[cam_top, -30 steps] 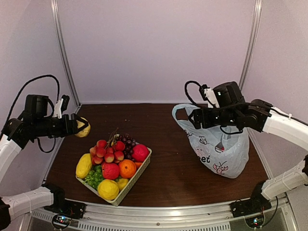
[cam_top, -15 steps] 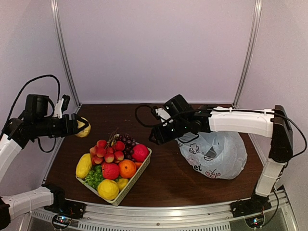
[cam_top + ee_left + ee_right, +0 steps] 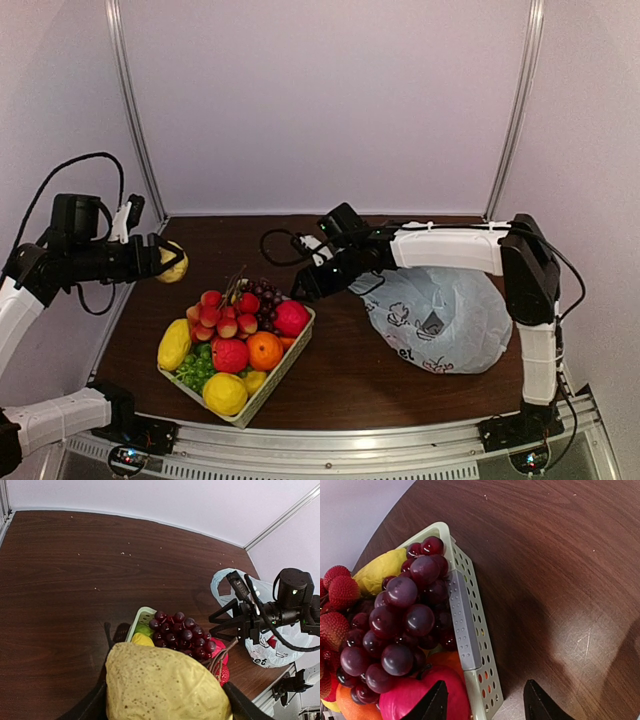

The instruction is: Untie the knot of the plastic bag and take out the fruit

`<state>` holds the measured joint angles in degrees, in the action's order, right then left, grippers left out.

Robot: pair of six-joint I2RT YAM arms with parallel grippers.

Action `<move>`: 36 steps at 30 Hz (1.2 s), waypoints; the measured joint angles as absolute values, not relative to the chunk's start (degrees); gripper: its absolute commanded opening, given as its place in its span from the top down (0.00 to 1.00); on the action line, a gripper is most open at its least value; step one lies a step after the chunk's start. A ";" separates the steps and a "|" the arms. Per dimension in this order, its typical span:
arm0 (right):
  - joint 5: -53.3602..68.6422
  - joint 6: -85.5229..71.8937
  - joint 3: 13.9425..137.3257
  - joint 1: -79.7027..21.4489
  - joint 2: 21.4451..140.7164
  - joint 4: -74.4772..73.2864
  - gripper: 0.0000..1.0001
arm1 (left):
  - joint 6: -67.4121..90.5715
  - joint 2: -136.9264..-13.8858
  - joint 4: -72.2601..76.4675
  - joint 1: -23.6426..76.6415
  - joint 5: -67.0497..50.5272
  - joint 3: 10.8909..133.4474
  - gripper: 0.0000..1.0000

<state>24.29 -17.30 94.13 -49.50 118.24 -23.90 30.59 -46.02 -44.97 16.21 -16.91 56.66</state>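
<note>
Since a second ago the right arm has swung leftward off the thin, translucent pale blue plastic bag, and its hand now hangs at the far right corner of the pale green perforated plastic basket. The bag has slumped from its raised shape into a low rounded mound. It lies on the right part of the dark brown wooden counter, with dark print showing low on its near side. Its handle end is hidden behind the right forearm, so the knot cannot be made out. The right wrist view shows that hand with its fingertips standing apart and nothing between them, above the basket rim and a bunch of dark purple grapes. The left hand has not shifted. It is raised over the counter's left edge, well apart from the bag, and grips a lumpy yellow lemon-like fruit. The basket holds more fruit, among it a smooth yellow curved piece and an orange.
</note>
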 measured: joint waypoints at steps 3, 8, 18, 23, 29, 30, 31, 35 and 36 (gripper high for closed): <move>25.74 -16.73 95.09 -49.12 119.98 -24.05 0.50 | 30.63 -46.06 -44.97 16.21 -16.91 56.93 0.36; 28.16 -16.14 95.57 -48.47 121.69 -24.16 0.52 | 31.22 -46.04 -44.97 16.21 -16.88 56.93 0.36; 32.34 -14.46 98.02 -48.07 124.31 -25.50 0.72 | 31.48 -45.50 -45.30 16.21 -16.69 57.69 0.36; 33.67 -14.00 98.04 -48.07 124.53 -25.47 0.82 | 31.48 -45.30 -45.78 16.21 -16.67 57.78 0.36; 33.50 -14.17 97.95 -48.10 124.44 -25.19 0.93 | 31.48 -45.30 -46.68 16.21 -16.69 57.80 0.36; 33.26 -14.35 97.78 -48.10 124.33 -25.08 0.95 | 31.48 -45.30 -46.72 16.21 -16.69 57.80 0.36; 32.99 -14.31 97.51 -48.12 124.16 -24.80 0.96 | 31.48 -45.30 -46.76 16.21 -16.69 57.80 0.36; 30.41 -14.37 95.00 -48.25 122.08 -24.29 1.00 | 31.46 -45.30 -46.87 16.21 -16.69 57.87 0.36; 29.36 -14.50 94.37 -48.27 121.49 -24.25 1.00 | 31.46 -45.30 -46.87 16.21 -16.67 57.89 0.36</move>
<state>29.36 -14.50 94.37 -48.27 121.49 -24.25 31.46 -45.30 -46.87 16.21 -16.67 57.89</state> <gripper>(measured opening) 0.072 0.727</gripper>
